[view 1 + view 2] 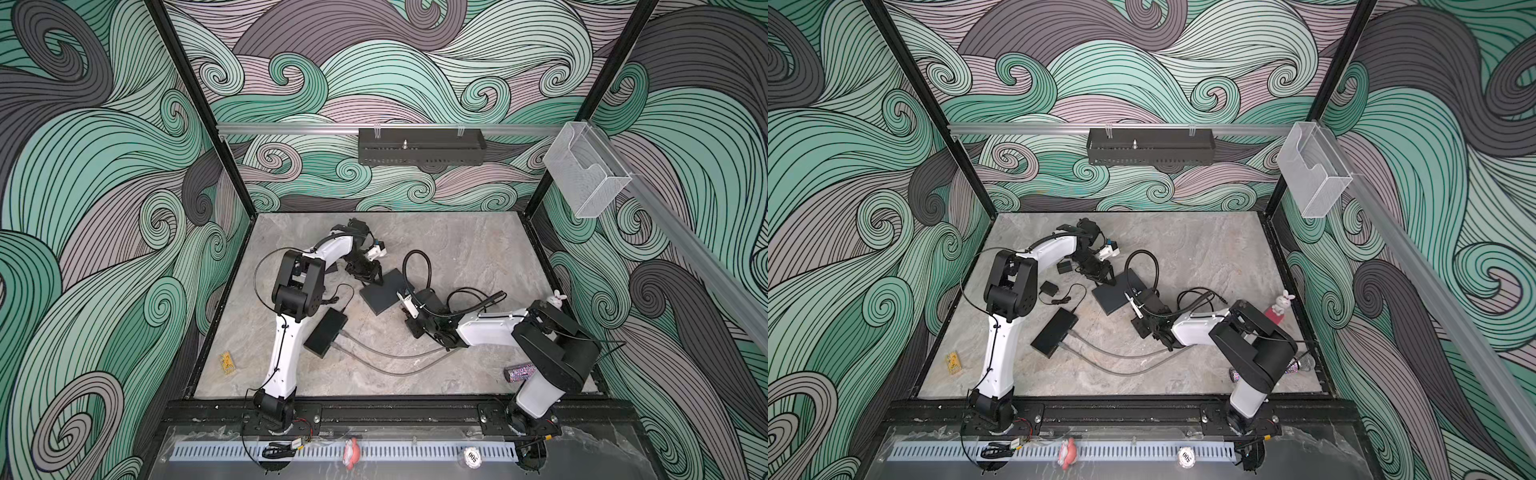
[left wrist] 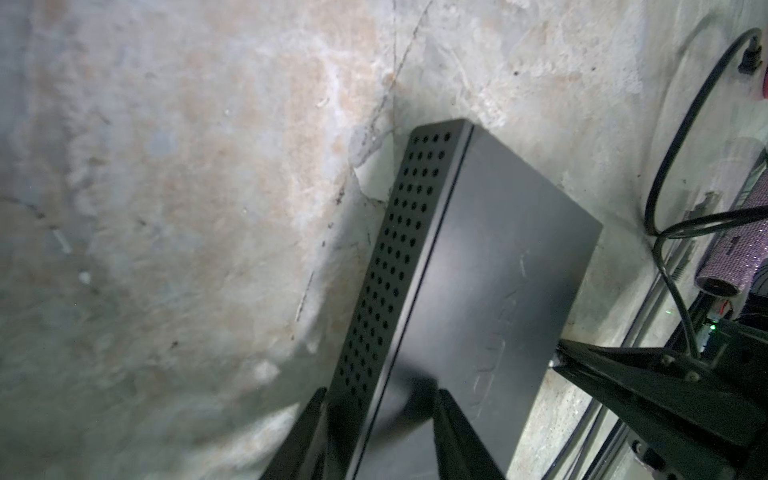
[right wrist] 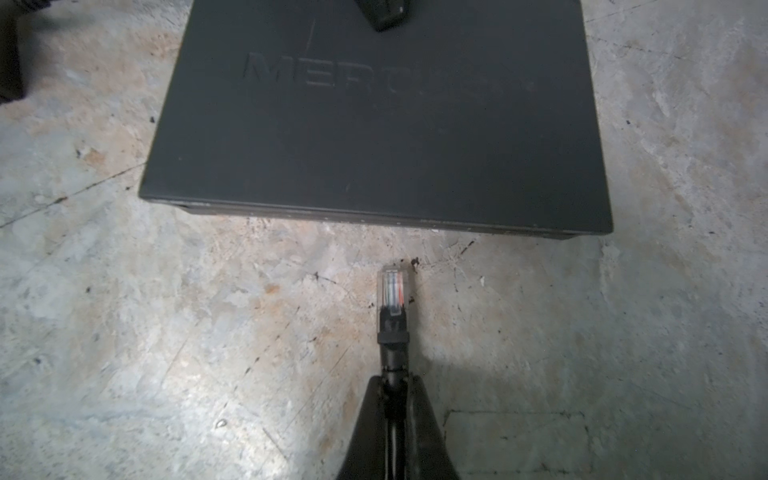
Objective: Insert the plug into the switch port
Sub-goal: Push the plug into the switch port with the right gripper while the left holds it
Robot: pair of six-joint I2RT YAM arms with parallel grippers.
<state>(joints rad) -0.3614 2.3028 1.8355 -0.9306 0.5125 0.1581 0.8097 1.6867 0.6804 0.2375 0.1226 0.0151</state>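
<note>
The switch (image 1: 384,293), a flat black box, lies near the middle of the marble table (image 1: 478,249). The right gripper (image 3: 395,388) is clamped on the black boot of the plug (image 3: 392,291). The plug's clear tip points at the switch's near edge and stands apart from it, with a strip of bare table between. The ports themselves do not show.

At the switch's far end the left gripper (image 2: 382,392) has its jaws apart, astride the perforated side, with 1 finger (image 3: 382,16) over the top face. Whether they pinch the switch I cannot tell.

A black cable (image 1: 416,251) loops just beside the switch. Toward the left arm's base from the switch lies another black box (image 1: 325,332), with 2 grey cables (image 1: 395,356) trailing from it. Well apart from the switch sit a yellow card (image 1: 227,363), a glittery tube (image 1: 519,372) and a rabbit figurine (image 1: 557,298).
</note>
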